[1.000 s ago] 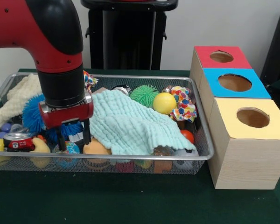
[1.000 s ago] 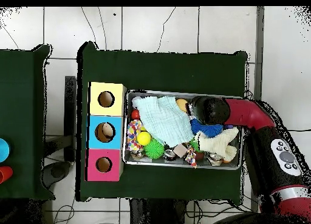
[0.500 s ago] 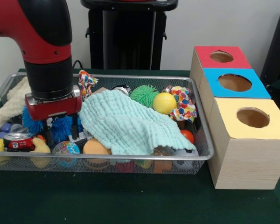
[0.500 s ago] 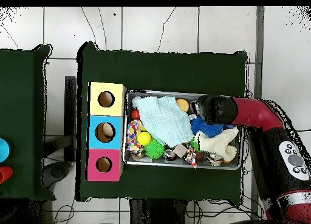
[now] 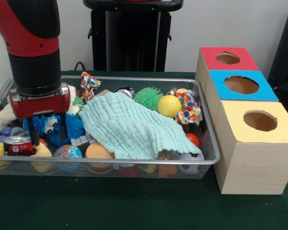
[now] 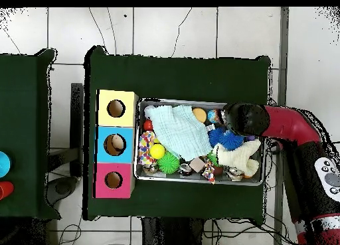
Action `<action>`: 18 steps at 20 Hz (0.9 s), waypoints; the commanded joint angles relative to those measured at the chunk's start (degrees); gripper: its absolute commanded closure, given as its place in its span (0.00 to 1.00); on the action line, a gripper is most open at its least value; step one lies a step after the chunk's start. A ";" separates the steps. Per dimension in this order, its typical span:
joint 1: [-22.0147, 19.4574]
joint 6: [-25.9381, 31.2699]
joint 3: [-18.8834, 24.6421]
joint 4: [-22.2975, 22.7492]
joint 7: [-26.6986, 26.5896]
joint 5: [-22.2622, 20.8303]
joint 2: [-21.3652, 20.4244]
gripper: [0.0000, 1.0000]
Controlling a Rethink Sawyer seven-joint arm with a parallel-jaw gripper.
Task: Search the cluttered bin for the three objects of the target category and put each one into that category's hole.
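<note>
The silver wire mesh bin [image 5: 134,163] is full of toys; it also shows in the overhead view [image 6: 199,182]. My gripper [image 5: 49,136] hangs at the bin's left end in the front view. It is open and empty, with its fingers [image 5: 36,137] just in front of a blue spiky puffball with eyes [image 5: 53,125]. A pale yellow soft shape [image 5: 42,150] lies below the gripper to the right of a red can [image 5: 18,145]. An orange rounded thing [image 5: 98,151] sits partly under a mint cloth [image 5: 129,127]. The blue-topped box's hole [image 5: 241,85] is at the right, and a pale thing shows inside it in the overhead view [image 6: 115,145].
The red-topped box [image 5: 228,58] and yellow-topped box [image 5: 259,120] flank the blue one. In the bin are a green spiky ball [image 5: 148,97], a yellow ball [image 5: 169,106], a spotted cloth toy [image 5: 188,106], a cream cloth [image 5: 5,115] and a patterned ball [image 5: 68,152].
My gripper has moved towards the bin's left end in the front view and risen a little. This uncovered the blue puffball's eyes. The fingers stayed apart.
</note>
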 commanded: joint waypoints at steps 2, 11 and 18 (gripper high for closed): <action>-0.43 5.17 3.18 -3.68 -10.12 -0.63 -1.10 0.00; -0.02 4.01 3.64 -5.84 -10.54 -1.16 0.44 0.00; 0.97 3.73 4.49 -8.49 -10.33 -1.03 1.21 0.00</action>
